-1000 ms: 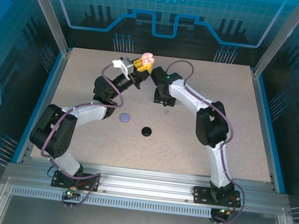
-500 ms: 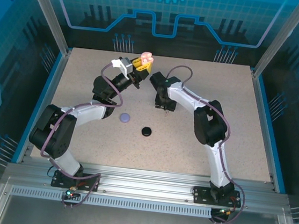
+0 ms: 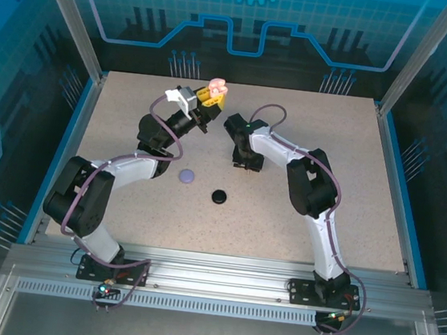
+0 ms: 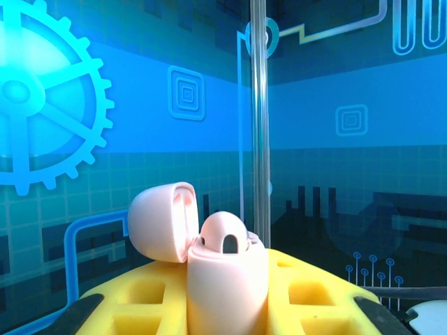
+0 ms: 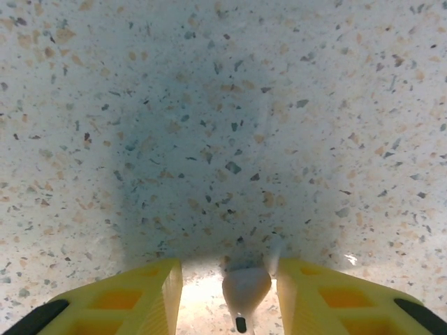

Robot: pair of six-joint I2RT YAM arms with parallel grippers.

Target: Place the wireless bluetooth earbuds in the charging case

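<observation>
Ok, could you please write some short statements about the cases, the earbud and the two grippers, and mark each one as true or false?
1. The left gripper holds the pink case raised, with its lid open. True.
2. The lavender case sits between the right gripper's fingers. False: it lies on the table, apart from both grippers.
3. A pale earbud lies between the fingers of the right gripper, which is low over the table. True.
4. The black case is stacked on the lavender case. False: the two lie beside each other on the table, not touching.
</observation>
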